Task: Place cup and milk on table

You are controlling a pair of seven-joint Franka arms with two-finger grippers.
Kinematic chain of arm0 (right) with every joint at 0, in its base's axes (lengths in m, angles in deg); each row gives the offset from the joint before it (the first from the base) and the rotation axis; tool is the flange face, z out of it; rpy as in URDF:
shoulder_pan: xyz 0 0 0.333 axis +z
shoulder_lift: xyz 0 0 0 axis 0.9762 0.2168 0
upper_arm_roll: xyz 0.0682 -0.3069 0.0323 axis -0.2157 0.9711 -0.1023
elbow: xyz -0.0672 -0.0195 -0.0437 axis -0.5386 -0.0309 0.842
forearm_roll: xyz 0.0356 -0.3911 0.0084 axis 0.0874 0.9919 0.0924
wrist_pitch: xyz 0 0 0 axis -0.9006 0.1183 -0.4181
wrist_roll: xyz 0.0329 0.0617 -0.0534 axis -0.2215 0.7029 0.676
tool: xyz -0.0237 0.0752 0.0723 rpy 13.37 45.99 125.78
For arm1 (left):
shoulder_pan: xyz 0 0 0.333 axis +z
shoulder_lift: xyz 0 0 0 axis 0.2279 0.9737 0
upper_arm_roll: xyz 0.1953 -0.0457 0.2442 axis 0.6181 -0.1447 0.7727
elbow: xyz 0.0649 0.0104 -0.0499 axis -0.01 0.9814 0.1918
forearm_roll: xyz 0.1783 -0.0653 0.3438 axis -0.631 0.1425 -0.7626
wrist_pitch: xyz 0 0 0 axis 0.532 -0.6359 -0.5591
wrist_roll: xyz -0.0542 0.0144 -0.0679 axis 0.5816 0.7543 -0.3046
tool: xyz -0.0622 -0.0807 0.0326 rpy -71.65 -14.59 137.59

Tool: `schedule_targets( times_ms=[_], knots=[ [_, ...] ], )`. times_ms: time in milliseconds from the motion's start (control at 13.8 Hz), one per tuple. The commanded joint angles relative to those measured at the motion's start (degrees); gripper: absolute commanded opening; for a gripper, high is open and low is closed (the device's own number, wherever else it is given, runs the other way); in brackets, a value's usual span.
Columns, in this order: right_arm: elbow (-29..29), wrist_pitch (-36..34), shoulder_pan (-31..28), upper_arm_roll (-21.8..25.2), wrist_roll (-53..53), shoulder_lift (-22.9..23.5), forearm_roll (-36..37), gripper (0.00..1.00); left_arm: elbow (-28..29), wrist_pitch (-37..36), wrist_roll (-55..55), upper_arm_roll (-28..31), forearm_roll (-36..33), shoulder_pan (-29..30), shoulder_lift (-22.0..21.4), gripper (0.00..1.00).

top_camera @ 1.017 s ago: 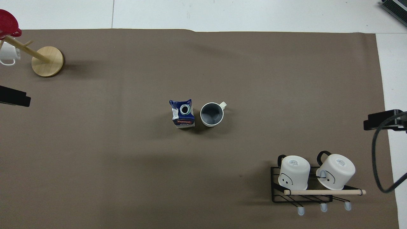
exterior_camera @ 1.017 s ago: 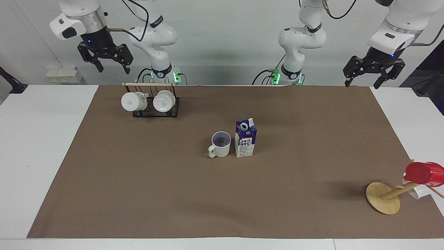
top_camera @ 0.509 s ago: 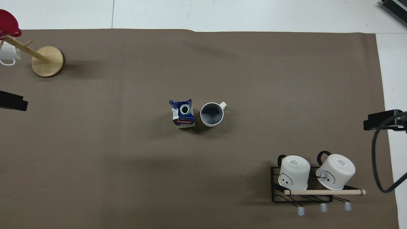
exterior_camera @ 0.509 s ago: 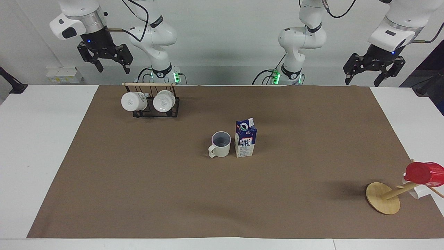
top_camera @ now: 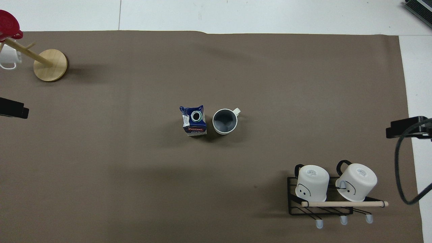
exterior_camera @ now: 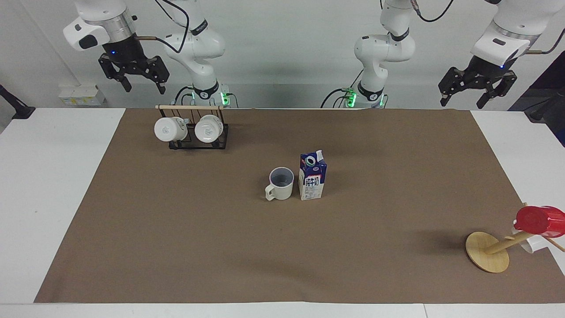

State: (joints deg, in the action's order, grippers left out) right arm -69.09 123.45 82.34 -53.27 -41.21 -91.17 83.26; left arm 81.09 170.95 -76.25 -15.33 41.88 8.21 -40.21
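Facing view: cup and milk upright, just beside each other on brown paper of table. Left gripper still as high as before, right gripper waiting; both open, empty. Looks done.

The table is white, with a large brown paper sheet spread over most of it. Near the sheet's middle the cup stands upright, and the milk stands upright just beside it, toward the left arm's end; whether they touch is hard to tell. A black wire rack sits on the sheet near the robots. A round wooden stand base rests at the corner farthest from them.
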Motion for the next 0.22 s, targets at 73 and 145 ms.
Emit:
schedule_targets(
  times_ms=[73, 145],
  knots=[
    [-0.73, 0.63, -0.55, 0.01, -1.55, -0.51, -0.25, 1.0, 1.54, -0.07, -0.61, -0.49, 0.76, 0.92, -1.39, 1.0],
    [-0.73, 0.63, -0.64, 0.01, -1.47, -0.51, -0.25, 1.0, 1.54, -0.07, -0.53, -0.49, 0.76, 0.92, -1.39, 1.0]
  ],
)
